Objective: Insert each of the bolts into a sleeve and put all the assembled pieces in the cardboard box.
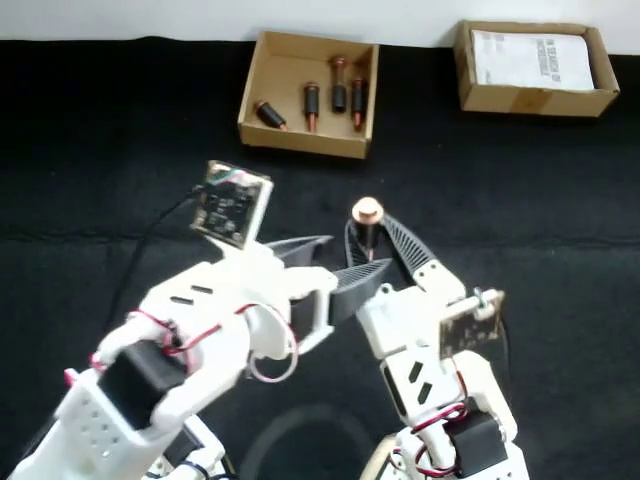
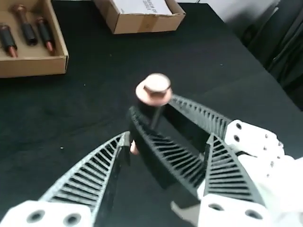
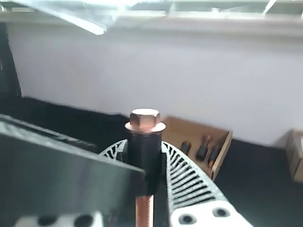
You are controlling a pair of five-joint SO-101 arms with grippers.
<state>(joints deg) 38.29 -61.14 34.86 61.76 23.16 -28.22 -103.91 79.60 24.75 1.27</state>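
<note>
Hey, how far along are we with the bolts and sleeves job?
Done: four assembled pieces lie in the cardboard box. In hand: the right gripper holds a fifth upright, its bolt seated in the sleeve, with the left gripper open close by. Left: placing that piece in the box.

Printed sheet [image 1: 530, 58] inside side box [image 1: 535, 101]: print too small, nothing legible.

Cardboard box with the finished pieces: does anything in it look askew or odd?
Only slightly: in the cardboard box, the leftmost piece lies diagonally, while the other three pieces lie roughly parallel. Nothing looks spilled or damaged.
</note>
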